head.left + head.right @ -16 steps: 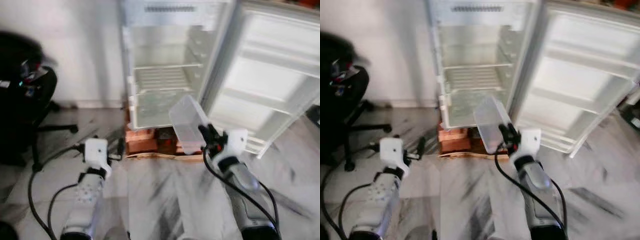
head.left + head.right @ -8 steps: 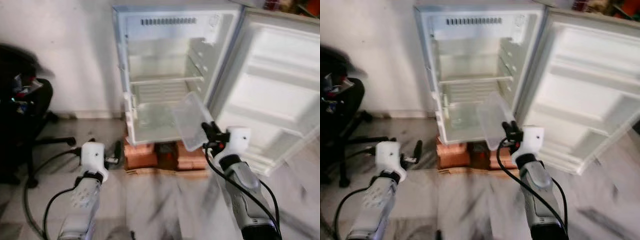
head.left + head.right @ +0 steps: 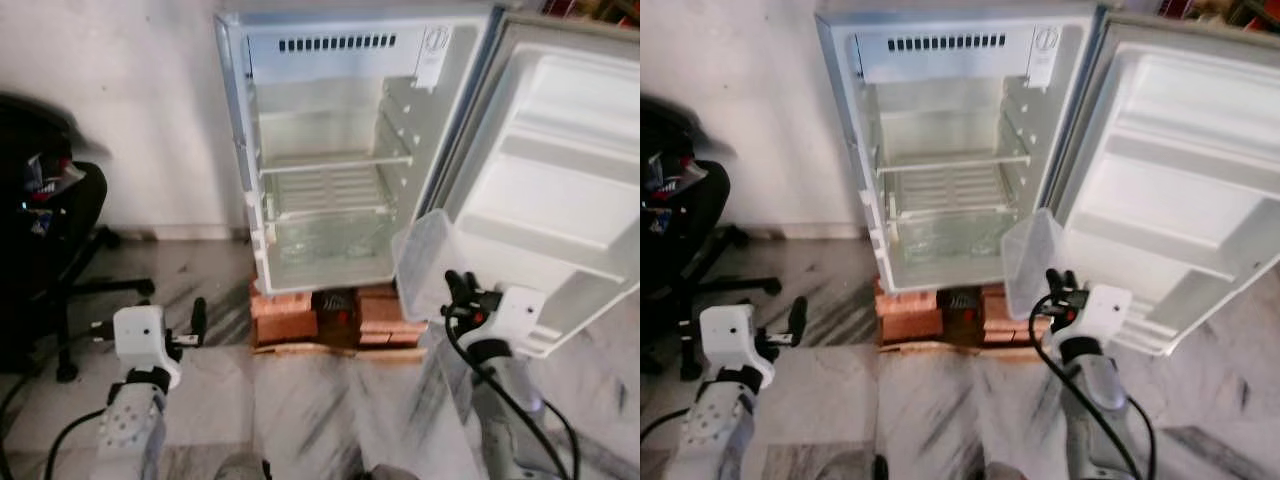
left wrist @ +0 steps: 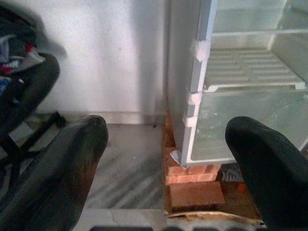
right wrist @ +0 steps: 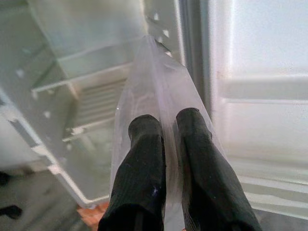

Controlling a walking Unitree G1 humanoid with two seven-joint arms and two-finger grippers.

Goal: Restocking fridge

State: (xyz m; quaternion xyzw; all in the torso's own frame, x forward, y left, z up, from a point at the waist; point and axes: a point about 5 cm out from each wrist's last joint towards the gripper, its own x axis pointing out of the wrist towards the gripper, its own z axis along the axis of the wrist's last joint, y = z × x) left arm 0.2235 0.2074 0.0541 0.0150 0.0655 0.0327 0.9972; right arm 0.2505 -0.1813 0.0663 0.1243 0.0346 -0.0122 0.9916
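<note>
Marble floor point(image 3: 300, 400) fronts open fridge point(image 3: 330, 180); right claw point(image 5: 168, 130) clamps clear bin point(image 3: 422, 262), left claw point(image 4: 163, 144) apart.

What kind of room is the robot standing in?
Probably a room in a home, maybe a kitchen corner or spare room. An open, empty fridge stands on bricks on a marble floor, with a black office chair beside it.

The left claw point(image 4: 166, 159), fingers spread wide, faces the open fridge point(image 4: 240, 96) standing on bricks point(image 4: 192, 185).

One fridge point(image 3: 330, 160), one clear bin point(image 3: 425, 265)
</note>
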